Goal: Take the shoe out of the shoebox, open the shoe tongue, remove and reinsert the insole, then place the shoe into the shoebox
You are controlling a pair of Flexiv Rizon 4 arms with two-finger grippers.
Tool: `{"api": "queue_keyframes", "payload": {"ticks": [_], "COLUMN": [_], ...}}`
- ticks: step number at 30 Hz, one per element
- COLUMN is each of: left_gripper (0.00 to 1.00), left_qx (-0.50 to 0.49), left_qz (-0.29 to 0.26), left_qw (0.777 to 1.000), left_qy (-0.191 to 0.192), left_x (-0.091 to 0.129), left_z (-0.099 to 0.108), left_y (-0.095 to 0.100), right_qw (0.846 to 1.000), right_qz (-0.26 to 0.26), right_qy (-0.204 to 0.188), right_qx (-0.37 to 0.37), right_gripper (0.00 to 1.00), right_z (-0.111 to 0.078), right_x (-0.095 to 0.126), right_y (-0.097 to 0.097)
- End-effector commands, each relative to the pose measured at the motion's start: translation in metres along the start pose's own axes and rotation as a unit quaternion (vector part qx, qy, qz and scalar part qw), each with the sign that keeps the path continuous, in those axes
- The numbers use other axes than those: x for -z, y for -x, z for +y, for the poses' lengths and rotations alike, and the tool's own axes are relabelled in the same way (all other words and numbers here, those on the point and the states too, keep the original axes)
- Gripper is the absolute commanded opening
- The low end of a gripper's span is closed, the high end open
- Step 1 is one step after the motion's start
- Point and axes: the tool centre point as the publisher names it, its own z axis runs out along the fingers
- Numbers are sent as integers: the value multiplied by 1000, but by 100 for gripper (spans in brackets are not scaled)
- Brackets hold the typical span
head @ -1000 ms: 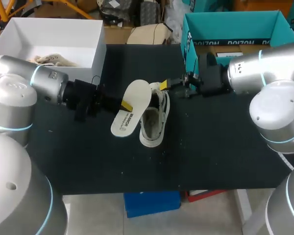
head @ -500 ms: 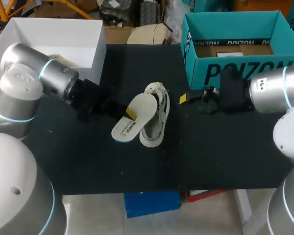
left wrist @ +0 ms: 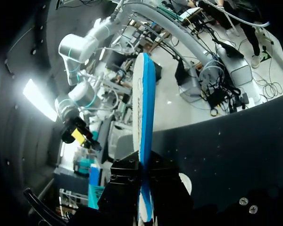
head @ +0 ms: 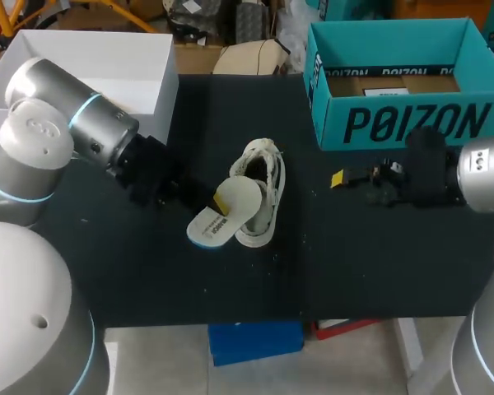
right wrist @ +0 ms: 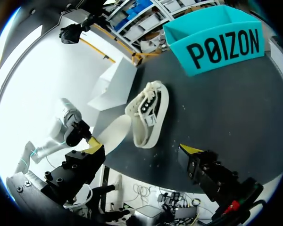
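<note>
Beside the shoe (head: 262, 185), left fingers (head: 220, 201) pinch insole (head: 212, 225).

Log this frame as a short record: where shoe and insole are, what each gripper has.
shoe: on the table, outside the teal shoebox
insole: out of the shoe, beside it
left gripper: shut on the insole
right gripper: open, empty, in front of the teal shoebox
stage: insole not yet reinserted
</note>
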Motion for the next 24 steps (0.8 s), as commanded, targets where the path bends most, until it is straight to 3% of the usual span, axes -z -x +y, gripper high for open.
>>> {"api": "queue_keyframes", "payload": {"ticks": [1, 5, 9, 24], "left_gripper": [0, 0, 0, 0], "left_qx": [-6, -20, -34, -35], "left_qz": [-10, -44, -63, -69], "left_qw": [1000, 999, 997, 995], "left_qy": [13, 26, 37, 68], "left_x": [2, 6, 8, 26], "left_z": [-6, -5, -7, -30], "left_y": [-1, -1, 0, -10], "right_qw": [1000, 1000, 999, 995], "right_qz": [-1, -1, 8, -1], "right_qy": [-3, -3, -25, -67], "right_qx": [0, 0, -24, -67], "right_gripper": [100, 100, 100, 100], "right_z": [0, 0, 2, 7], "right_x": [11, 11, -5, -56], "right_y": [0, 0, -7, -38]}}
